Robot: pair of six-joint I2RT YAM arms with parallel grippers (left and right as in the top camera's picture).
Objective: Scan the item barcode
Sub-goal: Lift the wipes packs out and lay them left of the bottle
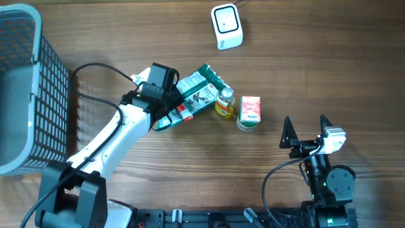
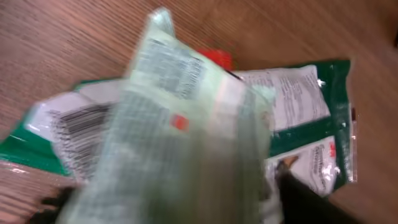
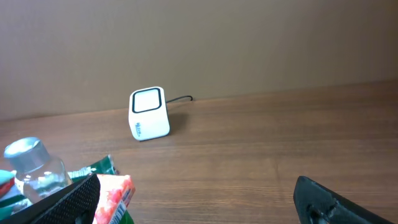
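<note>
We're looking at a wood desk (image 1: 190,190) w/ a grey basket (image 1: 50,82) on its left edge. The left arm (image 1: 107,142) is reaching in from bottom left toward the centre. The left fingers (image 1: 166,104) are sitting over a heap of pouches (image 1: 201,88). We can't tell if they're open or gripping, as the heap is hiding the tips. In the left wrist view a blurred pale packet (image 2: 180,137) is filling mid-frame, lying over a green pouch (image 2: 305,112). A barcode (image 2: 81,134) is showing at the left, beside the packet. The scanner (image 1: 226,25) is standing at the top of the desk, well apart from the heap. A bottle (image 1: 224,102) w/ yellow liquid is touching the heap's right end. A red box on top of a green tub (image 1: 249,113) is standing just beside it. The right fingers (image 1: 288,134) are hanging wide open near bottom right.
</note>
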